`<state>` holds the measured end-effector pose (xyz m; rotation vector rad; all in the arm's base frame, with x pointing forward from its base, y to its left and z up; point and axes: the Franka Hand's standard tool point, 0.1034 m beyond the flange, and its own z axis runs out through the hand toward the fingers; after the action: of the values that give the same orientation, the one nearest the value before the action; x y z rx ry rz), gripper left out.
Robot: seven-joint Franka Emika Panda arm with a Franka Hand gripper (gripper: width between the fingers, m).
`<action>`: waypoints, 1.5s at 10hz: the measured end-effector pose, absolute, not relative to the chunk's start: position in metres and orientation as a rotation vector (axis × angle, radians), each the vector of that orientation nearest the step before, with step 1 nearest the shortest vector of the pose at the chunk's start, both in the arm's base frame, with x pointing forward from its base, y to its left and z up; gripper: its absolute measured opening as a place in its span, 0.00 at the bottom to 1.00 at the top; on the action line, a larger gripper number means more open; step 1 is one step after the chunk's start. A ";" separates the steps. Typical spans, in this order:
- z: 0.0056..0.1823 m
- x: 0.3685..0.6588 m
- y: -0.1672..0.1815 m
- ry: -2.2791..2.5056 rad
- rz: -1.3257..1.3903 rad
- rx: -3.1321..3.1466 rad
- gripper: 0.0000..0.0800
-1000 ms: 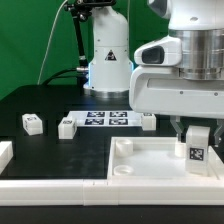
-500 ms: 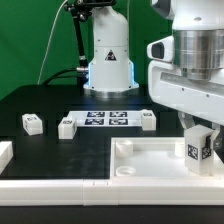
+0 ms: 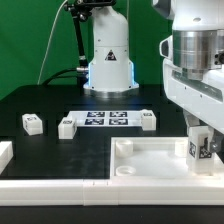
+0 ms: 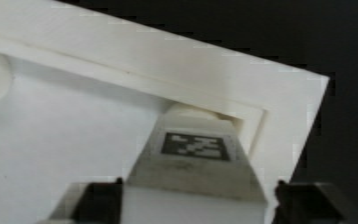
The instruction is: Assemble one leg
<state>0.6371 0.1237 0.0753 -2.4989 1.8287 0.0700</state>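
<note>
My gripper (image 3: 200,128) is shut on a leg (image 3: 199,147), a small white post with a black-and-white tag on its face. I hold it upright over the near right corner of the large white recessed panel (image 3: 150,160). In the wrist view the leg (image 4: 197,150) reaches from between my fingertips (image 4: 101,198) toward the panel's corner (image 4: 247,105). Its lower end is at the panel's floor; I cannot tell whether it touches. Three more legs (image 3: 32,123), (image 3: 67,127), (image 3: 148,120) lie on the black table.
The marker board (image 3: 106,119) lies flat between the loose legs. A white robot base (image 3: 108,60) stands at the back. A white part (image 3: 5,152) sits at the exterior view's left edge. A low white rail (image 3: 60,186) runs along the front.
My arm has turned and shifted toward the exterior view's right with the leg in it. The leg now sits closer to the panel's right corner and a little lower.
</note>
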 end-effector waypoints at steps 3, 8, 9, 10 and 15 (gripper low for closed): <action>0.080 0.641 0.129 1.486 0.056 -2.704 0.80; 0.076 0.642 0.126 0.664 0.015 -3.017 0.81; 0.076 0.642 0.126 0.539 0.007 -3.054 0.81; 0.075 0.641 0.126 0.410 0.001 -3.088 0.81; 0.075 0.643 0.124 -0.035 -0.024 -3.147 0.65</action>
<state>0.6428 0.1237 0.0754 -3.1469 -0.0352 -0.0245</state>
